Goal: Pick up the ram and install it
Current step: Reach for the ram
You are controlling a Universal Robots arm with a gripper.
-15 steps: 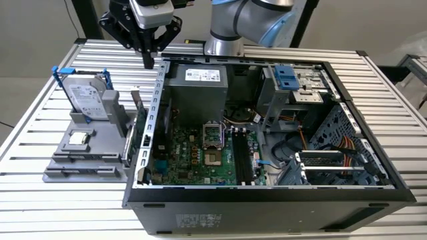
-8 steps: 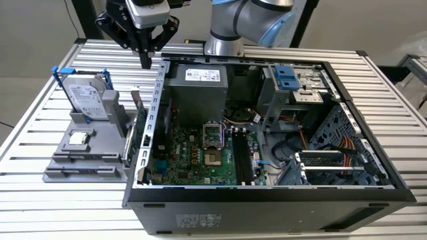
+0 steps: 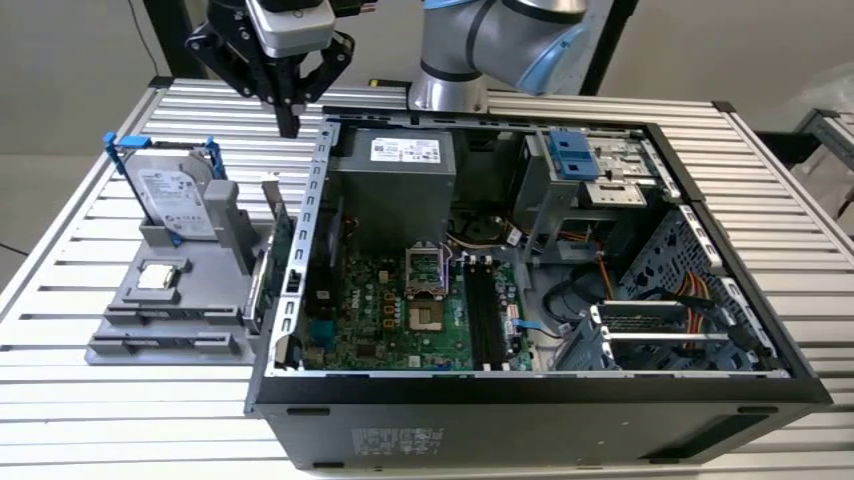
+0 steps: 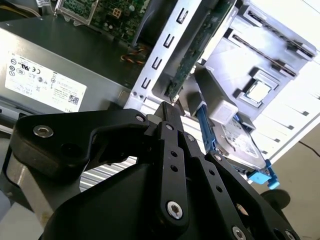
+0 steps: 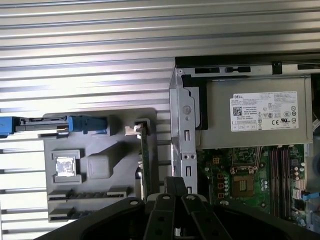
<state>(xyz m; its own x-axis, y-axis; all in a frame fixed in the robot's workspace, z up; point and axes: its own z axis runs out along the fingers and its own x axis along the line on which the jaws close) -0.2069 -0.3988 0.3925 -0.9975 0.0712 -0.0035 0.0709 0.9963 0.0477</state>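
The ram [image 3: 278,240] is a pair of thin dark sticks standing on edge in the grey holder [image 3: 160,320], in the two long slots at its near end. It shows as thin dark strips in both wrist views [image 5: 143,160] [image 4: 192,55]. My gripper [image 3: 287,128] hangs above the table, far from the ram, fingers pressed together with nothing between them. Its black fingers [image 5: 175,185] [image 4: 167,115] point down toward the table. Black memory slots [image 3: 483,310] lie on the motherboard inside the case.
A silver hard drive [image 3: 174,195] in a blue-handled bracket stands at the holder's far end. A small square processor chip [image 3: 160,275] lies in the holder. The case's metal side wall [image 3: 314,220] rises close beside a green expansion card. The power supply [image 3: 394,180] fills the case's far corner.
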